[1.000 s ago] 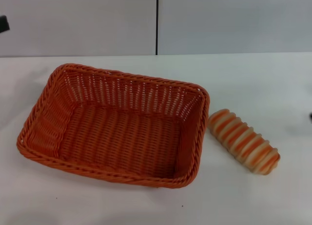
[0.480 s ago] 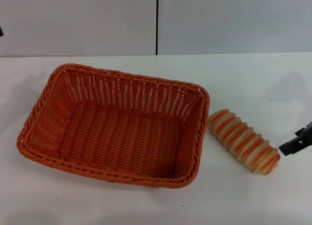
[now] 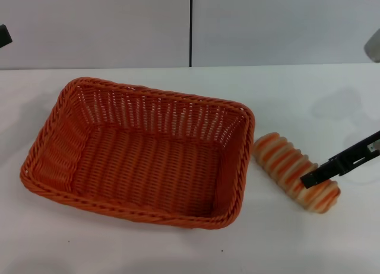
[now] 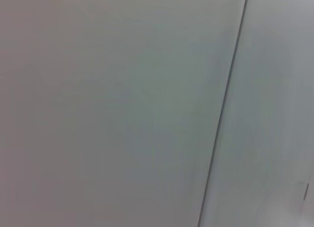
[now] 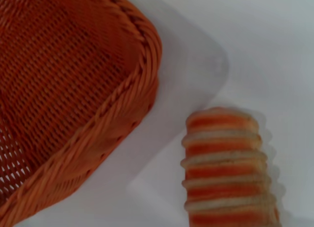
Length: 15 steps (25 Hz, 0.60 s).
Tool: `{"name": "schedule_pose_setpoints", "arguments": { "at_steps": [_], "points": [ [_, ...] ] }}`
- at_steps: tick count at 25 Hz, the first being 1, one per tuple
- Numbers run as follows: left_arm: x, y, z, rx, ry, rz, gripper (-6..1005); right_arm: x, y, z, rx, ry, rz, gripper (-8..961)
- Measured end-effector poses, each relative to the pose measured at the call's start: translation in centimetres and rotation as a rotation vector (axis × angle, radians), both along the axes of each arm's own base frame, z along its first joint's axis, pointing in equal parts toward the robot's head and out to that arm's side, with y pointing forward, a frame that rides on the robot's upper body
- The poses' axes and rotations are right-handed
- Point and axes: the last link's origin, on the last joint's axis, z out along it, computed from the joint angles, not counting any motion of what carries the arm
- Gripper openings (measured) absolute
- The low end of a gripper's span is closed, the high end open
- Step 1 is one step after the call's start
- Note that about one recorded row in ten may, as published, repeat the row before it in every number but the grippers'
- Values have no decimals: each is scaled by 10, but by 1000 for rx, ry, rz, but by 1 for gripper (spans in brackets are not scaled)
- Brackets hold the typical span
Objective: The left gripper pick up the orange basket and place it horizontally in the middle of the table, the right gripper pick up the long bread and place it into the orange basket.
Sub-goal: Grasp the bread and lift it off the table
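The orange basket (image 3: 148, 161) lies empty on the white table (image 3: 309, 96), left of centre, its long side running across the head view. Just right of it lies the long bread (image 3: 282, 158), cream with orange stripes, slanting away from the basket's right wall. My right gripper (image 3: 314, 176) shows as a thin black bar reaching in from the right edge, its tip over the bread's near right end. The right wrist view looks down on the bread (image 5: 225, 173) and the basket's corner (image 5: 73, 89). A small black piece of my left gripper (image 3: 3, 35) shows at the far left edge, well above the table.
Grey wall panels with a dark vertical seam (image 3: 191, 28) stand behind the table. The left wrist view shows only that wall and seam (image 4: 223, 119). Bare tabletop lies in front of the basket and to the right of the bread.
My right gripper has come in from the right edge and now reaches over the bread's right end. Basket and bread have not moved.
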Motion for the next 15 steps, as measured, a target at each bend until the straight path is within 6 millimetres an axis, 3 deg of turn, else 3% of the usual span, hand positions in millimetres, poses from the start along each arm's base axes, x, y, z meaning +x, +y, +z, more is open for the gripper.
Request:
{"name": "schedule_pose_setpoints", "arguments": {
  "at_steps": [15],
  "points": [
    [4, 10, 3, 16, 2, -24, 585, 2, 13, -13, -36, -126, -56, 618]
  ]
}}
